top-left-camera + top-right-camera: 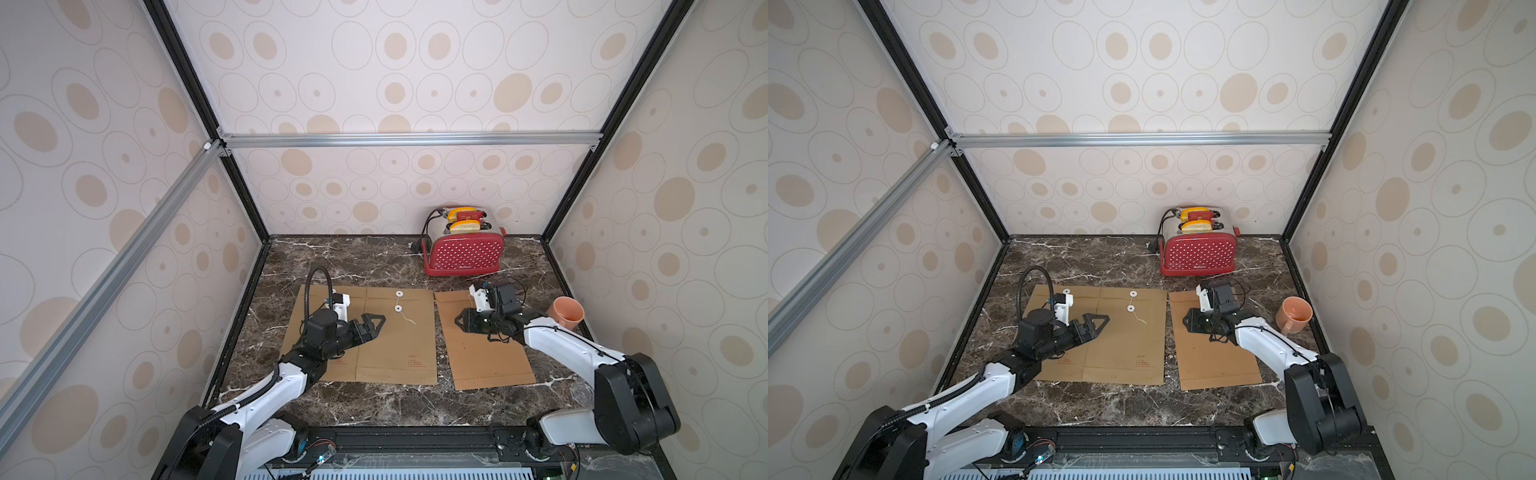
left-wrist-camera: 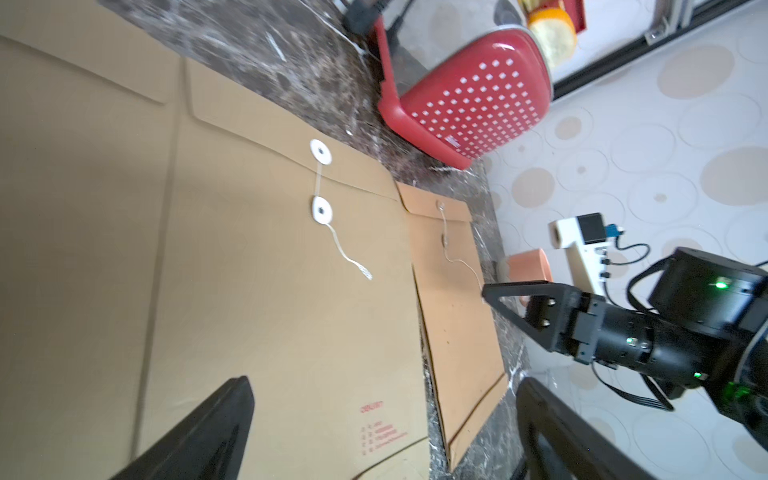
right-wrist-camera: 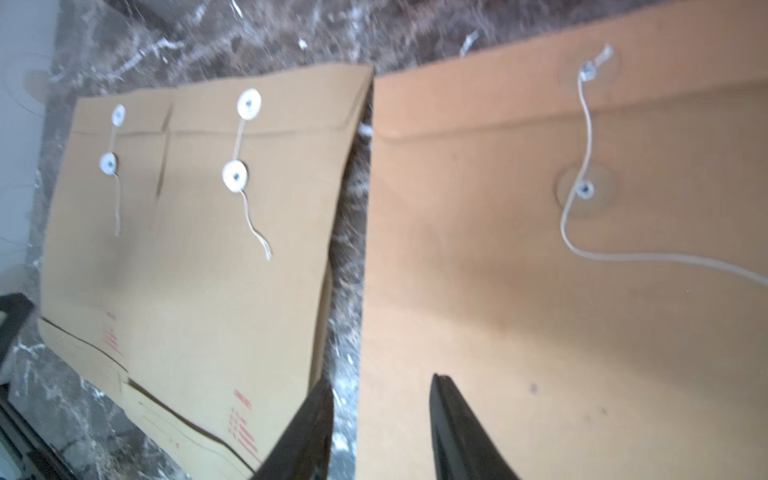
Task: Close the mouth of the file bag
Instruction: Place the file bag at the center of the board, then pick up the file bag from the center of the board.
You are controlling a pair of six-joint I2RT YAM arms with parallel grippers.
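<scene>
Though the flap of the right-hand file bag [image 3: 540, 311] lies folded down, its string [image 3: 623, 257] only skirts the lower disc [image 3: 585, 189] and trails off loose. The mouth is, I judge, not yet secured, and a nudge could lift the flap. The bag lies flat on the table [image 1: 374, 257], in front of the toaster [image 1: 463, 253]. The right pincer [image 1: 459, 321] hovers over it, part open and empty. Closing low, it may pinch paper rather than the thin cord — or drag the light bag into the two neighbouring bags [image 1: 395, 345]. The left pincer [image 1: 376, 323], wide open and empty, hangs over those. The toaster holds two bread slices [image 1: 461, 226]; the cup [image 1: 566, 312] looks empty; the bags' contents are hidden.
</scene>
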